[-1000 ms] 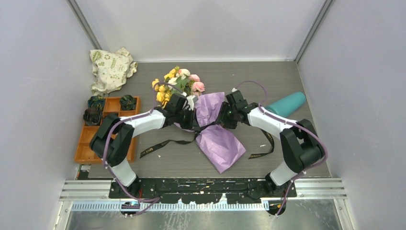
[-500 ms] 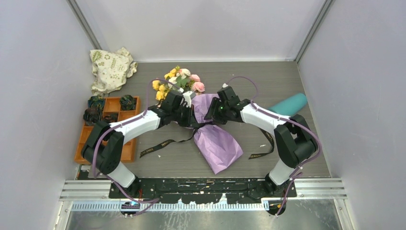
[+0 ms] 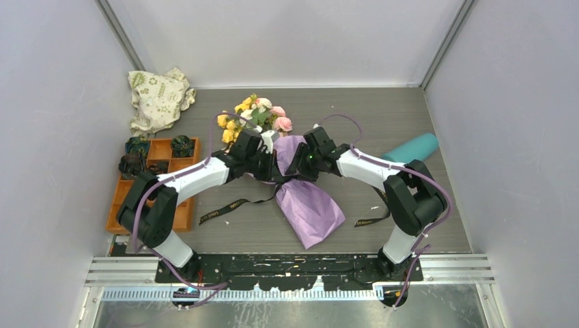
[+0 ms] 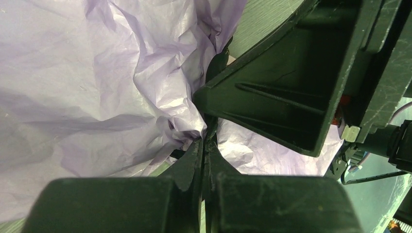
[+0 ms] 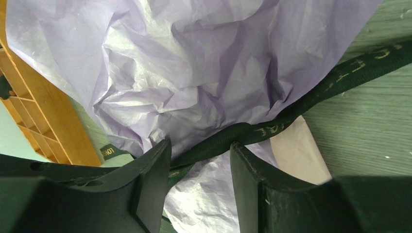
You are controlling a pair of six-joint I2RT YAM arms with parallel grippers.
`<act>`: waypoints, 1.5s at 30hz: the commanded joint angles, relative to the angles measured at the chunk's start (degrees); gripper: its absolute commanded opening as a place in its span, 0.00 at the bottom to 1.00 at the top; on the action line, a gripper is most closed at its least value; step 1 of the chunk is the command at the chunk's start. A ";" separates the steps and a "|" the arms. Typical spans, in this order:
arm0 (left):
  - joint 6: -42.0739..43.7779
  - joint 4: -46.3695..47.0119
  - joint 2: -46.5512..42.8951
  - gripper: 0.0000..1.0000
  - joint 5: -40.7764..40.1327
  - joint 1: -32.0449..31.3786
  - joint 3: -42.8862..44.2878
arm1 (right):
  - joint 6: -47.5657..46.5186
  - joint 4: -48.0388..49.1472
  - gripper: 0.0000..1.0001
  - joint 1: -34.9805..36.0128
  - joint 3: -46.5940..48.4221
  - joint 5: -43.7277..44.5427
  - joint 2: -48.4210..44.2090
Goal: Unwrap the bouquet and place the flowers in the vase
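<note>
We find the bouquet (image 3: pixel 287 167) lying at the middle of the table (image 3: pixel 259 236). Its flowers (image 3: pixel 256 116), yellow, pink and white, point to the far side. Its purple wrapping paper (image 3: pixel 311 205) fans out toward the near edge. A black ribbon with gold letters (image 3: pixel 225 210) is around the waist of the paper, and its loose ends trail left and right on the table.

Both arms reach in to that waist. The left gripper (image 4: pixel 204 141) has its jaws pressed together, tips buried in the crumpled paper. We cannot tell whether paper or ribbon is caught between them. The right gripper (image 5: pixel 200 146) has its jaws partly apart. The ribbon runs across the gap at the tips, and neither finger (image 5: pixel 155 174) visibly presses on it.

The teal vase (image 3: pixel 413 147) lies on its side at the right of the table, partly hidden behind the right arm and well apart from the bouquet.

At the far left corner sits a crumpled beige cloth bag with green print (image 3: pixel 158 97). Near it on the left is an orange compartmented tray (image 3: pixel 136 205) with dark rosettes in its far cells.
</note>
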 commanded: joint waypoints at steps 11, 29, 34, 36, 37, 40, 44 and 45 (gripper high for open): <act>-1.06 4.07 -1.40 0.00 2.78 -0.17 -0.55 | 6.40 3.45 0.54 2.49 2.17 4.58 4.95; 0.07 -7.50 -23.03 0.00 -4.25 0.40 -10.68 | 4.67 -1.28 0.54 -3.76 10.98 12.99 9.12; -0.20 -11.29 -26.62 0.00 -6.93 0.91 -10.12 | 4.31 -2.51 0.54 -5.02 13.01 13.74 9.46; -0.72 -13.41 -28.40 0.00 -8.75 1.37 -9.01 | 3.86 -3.07 0.54 -5.41 13.61 14.32 9.45; -0.90 -14.75 -29.34 0.00 -9.91 1.71 -8.11 | 3.70 -3.45 0.54 -5.76 13.87 14.67 9.45; -1.36 -19.72 -31.60 0.00 -12.91 3.52 -4.77 | 3.04 -4.14 0.54 -7.40 14.57 15.41 9.88; -1.82 -25.14 -34.41 0.00 -15.34 6.33 -1.71 | 1.82 -6.05 0.54 -10.17 16.44 15.52 11.26; -1.98 -26.46 -34.91 0.00 -15.66 7.10 -1.21 | 1.50 -6.14 0.54 -10.86 16.55 15.81 11.29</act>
